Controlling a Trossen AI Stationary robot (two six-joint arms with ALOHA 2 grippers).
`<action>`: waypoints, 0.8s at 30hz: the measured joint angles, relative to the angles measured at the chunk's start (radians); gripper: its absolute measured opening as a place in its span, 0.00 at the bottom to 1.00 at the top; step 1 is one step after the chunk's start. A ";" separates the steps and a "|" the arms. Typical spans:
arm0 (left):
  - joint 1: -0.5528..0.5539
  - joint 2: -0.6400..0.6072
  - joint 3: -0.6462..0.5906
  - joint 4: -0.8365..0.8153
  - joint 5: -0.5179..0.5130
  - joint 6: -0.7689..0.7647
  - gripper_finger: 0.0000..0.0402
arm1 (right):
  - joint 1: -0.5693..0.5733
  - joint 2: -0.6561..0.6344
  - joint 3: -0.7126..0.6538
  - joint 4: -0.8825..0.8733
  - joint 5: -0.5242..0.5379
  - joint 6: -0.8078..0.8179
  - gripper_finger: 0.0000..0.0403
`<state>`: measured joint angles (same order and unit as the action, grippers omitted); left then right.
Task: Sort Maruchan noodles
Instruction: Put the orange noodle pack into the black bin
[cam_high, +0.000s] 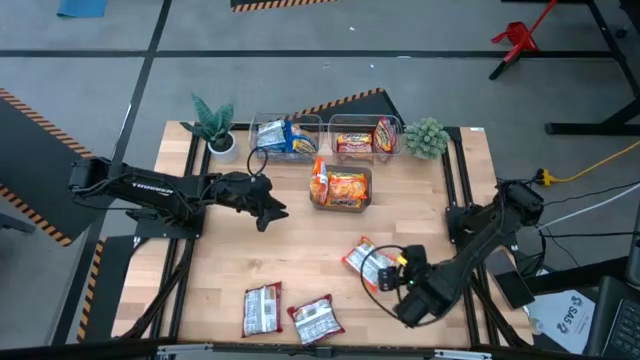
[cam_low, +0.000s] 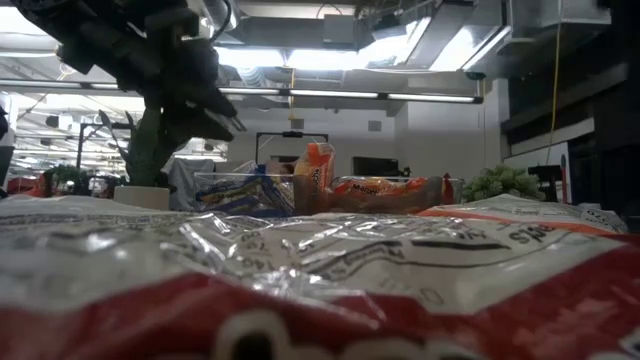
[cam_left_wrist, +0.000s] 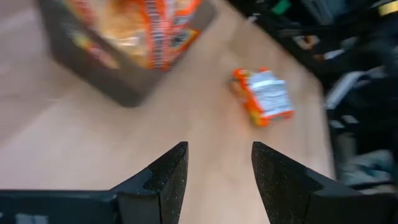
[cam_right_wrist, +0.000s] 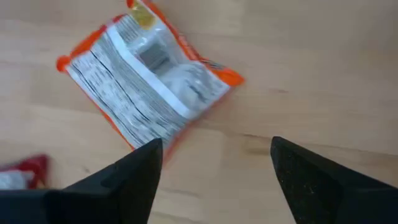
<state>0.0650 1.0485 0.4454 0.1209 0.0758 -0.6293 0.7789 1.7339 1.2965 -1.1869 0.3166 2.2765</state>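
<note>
An orange Maruchan packet (cam_high: 360, 258) lies flat, printed back up, on the wooden table; it also shows in the right wrist view (cam_right_wrist: 149, 81) and the left wrist view (cam_left_wrist: 264, 96). My right gripper (cam_high: 384, 277) (cam_right_wrist: 214, 168) hovers open just to the packet's right, touching nothing. My left gripper (cam_high: 270, 212) (cam_left_wrist: 217, 162) is open over bare wood, left of the dark grey tray (cam_high: 342, 206). Two red-white packets (cam_high: 262, 308) (cam_high: 316, 320) lie flat near the near edge. One red-white packet (cam_low: 300, 290) fills the foreground of the low view.
The grey tray holds orange packets (cam_high: 340, 186). A clear bin (cam_high: 258, 128) at the far edge holds blue-white packets (cam_high: 283, 138); a second clear bin (cam_high: 362, 122) holds red and orange ones. Potted plants (cam_high: 215, 125) (cam_high: 425, 137) flank the bins. Bare wood lies mid-table.
</note>
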 joint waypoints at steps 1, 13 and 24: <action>-0.001 0.004 0.000 0.020 0.020 -0.016 0.43 | -0.002 -0.001 -0.028 0.057 -0.004 0.005 0.73; 0.002 0.153 -0.001 0.218 0.133 -0.090 0.43 | -0.073 -0.015 -0.307 0.550 -0.034 0.056 0.75; 0.002 0.310 -0.001 0.374 0.177 -0.128 0.43 | -0.140 -0.019 -0.424 0.748 0.108 0.050 0.75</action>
<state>0.0673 1.3581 0.4442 0.4953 0.2533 -0.7568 0.6387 1.7146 0.8725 -0.4389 0.4247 2.3260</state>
